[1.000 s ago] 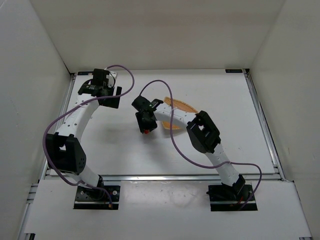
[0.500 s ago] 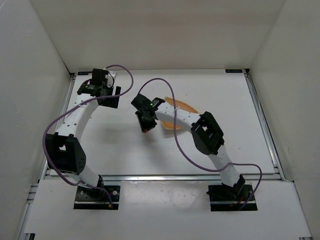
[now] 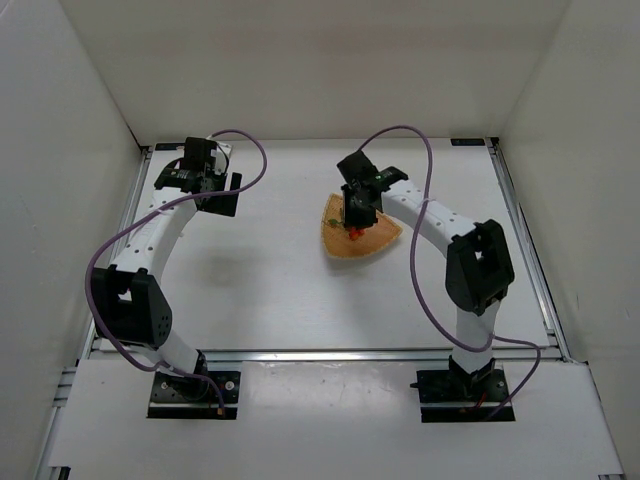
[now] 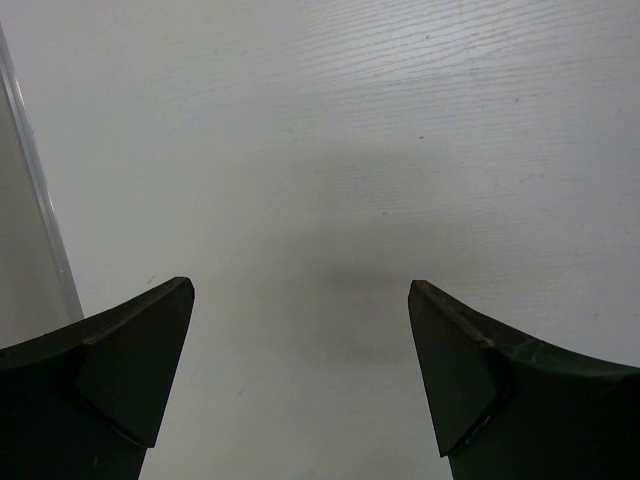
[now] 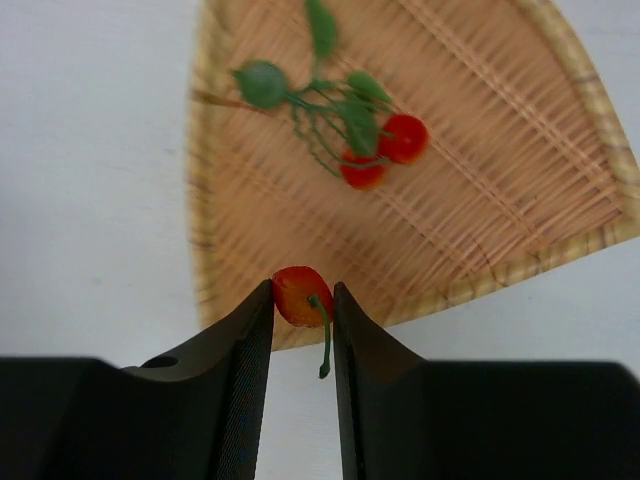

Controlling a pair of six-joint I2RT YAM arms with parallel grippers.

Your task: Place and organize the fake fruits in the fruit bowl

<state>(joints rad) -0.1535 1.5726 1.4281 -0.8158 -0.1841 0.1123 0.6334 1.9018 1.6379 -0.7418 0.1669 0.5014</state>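
Observation:
The fruit bowl (image 3: pixel 370 243) is an orange-tan wicker basket at the table's middle right; it also fills the right wrist view (image 5: pixel 480 170). A cluster of red cherries with green stems and leaves (image 5: pixel 360 140) lies inside it. My right gripper (image 5: pixel 303 300) is shut on a single red cherry (image 5: pixel 298 295) with a green stem, held above the bowl's rim; from the top view this gripper (image 3: pixel 355 222) is over the bowl. My left gripper (image 4: pixel 300 300) is open and empty over bare white table at the far left (image 3: pixel 205 185).
White walls enclose the table on three sides. A metal rail (image 4: pixel 35 200) runs along the table's left edge close to my left gripper. The right arm's purple cable (image 3: pixel 420 150) arcs over the back of the table.
My right gripper has swung right and back with the single cherry, from the table left of the bowl to above the bowl. The left arm has not moved.

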